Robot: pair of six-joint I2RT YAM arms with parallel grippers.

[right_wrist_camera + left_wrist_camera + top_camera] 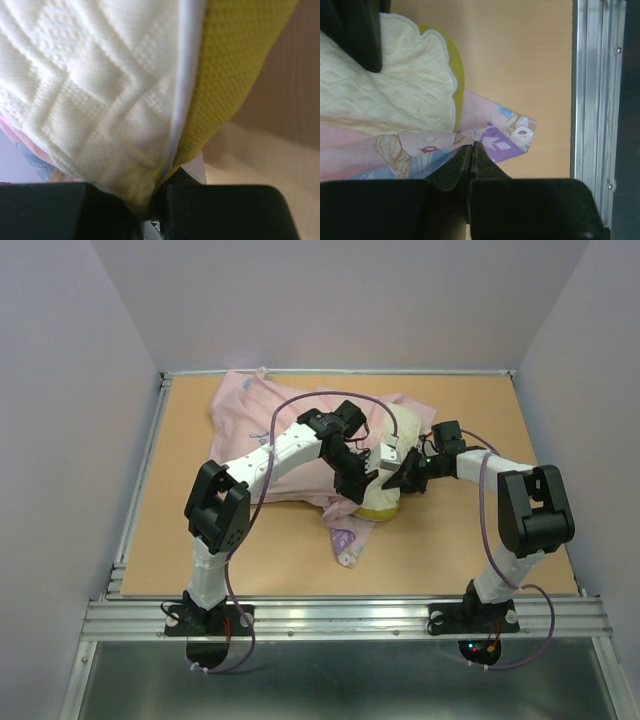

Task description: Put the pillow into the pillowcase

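Now I see the pillow near the middle of the tan board, between lilac walls. My right gripper pinches its corner, and my left gripper clamps the pillowcase edge.

— Overhead view: even, diffuse light, shadows barely there.
— Wrist views are softer. Blurred black mass at 6 o'clock; pillow weave crisp, background hazy at 3 o'clock.
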